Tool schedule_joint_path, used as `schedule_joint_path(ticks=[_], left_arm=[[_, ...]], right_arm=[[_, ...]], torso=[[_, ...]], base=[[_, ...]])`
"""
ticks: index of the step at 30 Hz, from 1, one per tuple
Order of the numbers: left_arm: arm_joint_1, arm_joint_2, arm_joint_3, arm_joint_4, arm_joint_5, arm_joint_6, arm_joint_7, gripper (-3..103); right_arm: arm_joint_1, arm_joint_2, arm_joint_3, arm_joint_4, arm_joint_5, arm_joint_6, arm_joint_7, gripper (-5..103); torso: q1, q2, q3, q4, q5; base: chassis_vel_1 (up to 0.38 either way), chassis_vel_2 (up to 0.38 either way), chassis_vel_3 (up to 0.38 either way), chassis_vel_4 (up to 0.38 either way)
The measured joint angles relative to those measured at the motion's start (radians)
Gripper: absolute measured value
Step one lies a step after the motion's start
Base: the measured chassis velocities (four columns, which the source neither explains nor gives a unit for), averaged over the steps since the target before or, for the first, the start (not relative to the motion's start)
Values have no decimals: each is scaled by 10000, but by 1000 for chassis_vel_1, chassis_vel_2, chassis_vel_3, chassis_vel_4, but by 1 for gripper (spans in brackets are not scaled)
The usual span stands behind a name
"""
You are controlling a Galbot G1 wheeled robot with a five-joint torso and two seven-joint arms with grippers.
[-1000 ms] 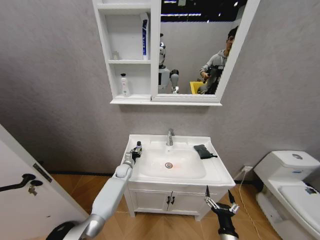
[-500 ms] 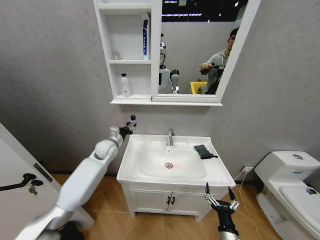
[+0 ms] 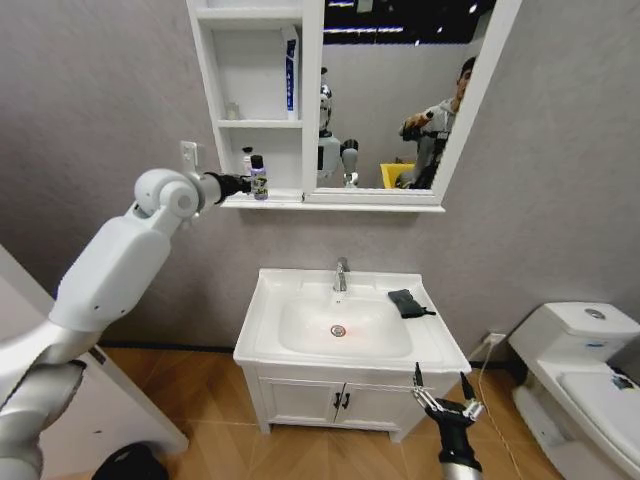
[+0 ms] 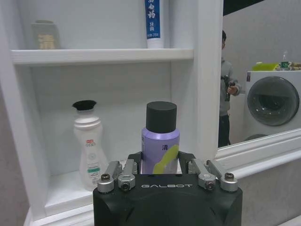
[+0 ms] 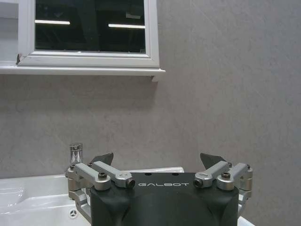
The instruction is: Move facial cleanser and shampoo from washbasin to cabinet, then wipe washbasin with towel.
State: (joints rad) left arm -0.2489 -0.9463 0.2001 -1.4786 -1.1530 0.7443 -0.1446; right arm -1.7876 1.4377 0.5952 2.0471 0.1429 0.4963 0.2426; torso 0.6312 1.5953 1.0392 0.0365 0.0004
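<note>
1. Our left gripper (image 3: pixel 250 181) is up at the cabinet (image 3: pixel 256 110), right at the open front of the bottom compartment, with the arm stretched out from the left.
2. Its fingers are pinching a small purple bottle (image 4: pixel 160 139) with a black cap. The bottle stands upright between them, and in the left wrist view we can see a yellow-green patch on its label.
3. Just behind that bottle, already standing on the bottom shelf toward its left side, is a white bottle (image 4: pixel 88 143) with a black cap. The two look close together but apart; we can't tell whether the purple one is resting on the shelf or held just above it.
4. On the middle shelf there's a blue-and-white tube (image 3: pixel 289 70) against the right wall, plus a small pale jar (image 4: pixel 45 35) on the left.
5. The washbasin (image 3: pixel 300 345) sits below, well apart from the cabinet, chrome tap (image 3: pixel 341 273) at the far edge and the red-ringed drain in the bowl.
6. The towel (image 3: pixel 405 302) lies crumpled on the basin's right rim, toward the far corner, just right of the tap.
7. Our right gripper (image 3: pixel 442 392) hangs low, near the basin's near right corner, in front of the vanity. Its fingers (image 5: pixel 102 158) are spread wide with nothing between them.
8. A white toilet (image 3: pixel 580 365) sits off to the right.
</note>
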Motion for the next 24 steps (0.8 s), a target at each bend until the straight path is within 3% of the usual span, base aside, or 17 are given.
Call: schedule_joint_path(ticks=[2,7,10,24], left_arm=[[-289,-250,310,396,10,3,26,42],[-1018,-1123,868,2276,1232,-279,799,42],[-1210,-1418,876,2920,1557,-405,975,42],[-1276,-2415,459,4274,1996,-628,1229,42]], right_arm=[[19,0,3,-28,4,8,0,100],[-63,-80,54,-161,25,223,7,100],[-94,-94,99,-292,35,387,29,100],[-39,-163,98,-440,42,436,47,100]], torso=[[2,-1,1,-1,-5],[3,-2,2,-1,-5],[2,-2,2,0,-3],[2,-2,1,2,-3]], base=[[0,0,0,0],[0,0,0,0],[0,0,0,0],[0,0,0,0]])
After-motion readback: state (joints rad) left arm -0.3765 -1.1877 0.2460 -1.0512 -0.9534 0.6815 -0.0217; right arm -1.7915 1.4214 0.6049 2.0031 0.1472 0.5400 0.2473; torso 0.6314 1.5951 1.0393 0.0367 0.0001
